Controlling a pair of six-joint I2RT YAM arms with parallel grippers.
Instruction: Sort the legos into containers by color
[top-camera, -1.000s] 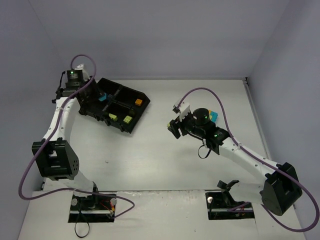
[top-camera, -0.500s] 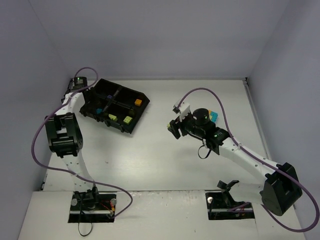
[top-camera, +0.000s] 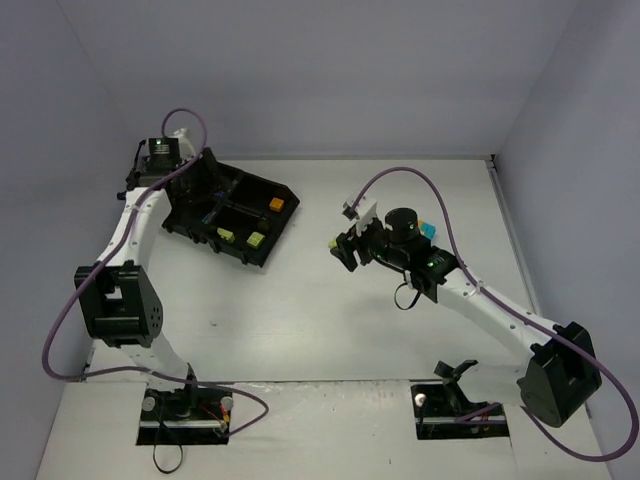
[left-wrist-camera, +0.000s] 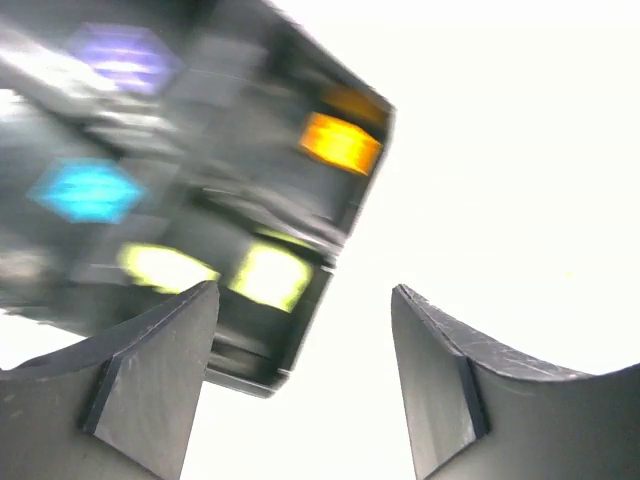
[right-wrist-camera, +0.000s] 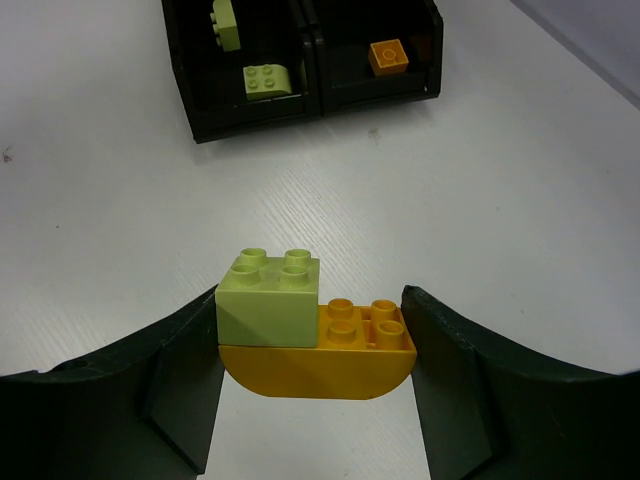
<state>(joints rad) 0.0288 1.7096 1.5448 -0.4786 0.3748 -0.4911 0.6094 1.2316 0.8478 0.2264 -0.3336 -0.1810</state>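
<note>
While the left gripper (left-wrist-camera: 300, 370) hangs over the black tray (top-camera: 250, 190) w/ its fingers spread and nothing btwn them, the right gripper (right-wrist-camera: 315, 350) is out over the bare table (top-camera: 330, 330), well apart from the tray. It's clamped on an orange curved brick (right-wrist-camera: 320, 368) that has a yellow-green brick (right-wrist-camera: 268, 298) stuck on top. Progress imo: partway. Tray already has two yellow-green legos (right-wrist-camera: 268, 80) in one compartment and an orange one (right-wrist-camera: 388, 55) in the next. The left wrist view (super blurry) shows a teal blob (left-wrist-camera: 88, 190) and a purple blob (left-wrist-camera: 125, 55) in the other two, so each color seems to have its spot. Left to do afaict: that two-color stack, which prob needs splitting before either half goes in, plus a teal brick (top-camera: 428, 231) on the table right behind the right wrist. Can't tell if more are hidden under that arm.
</note>
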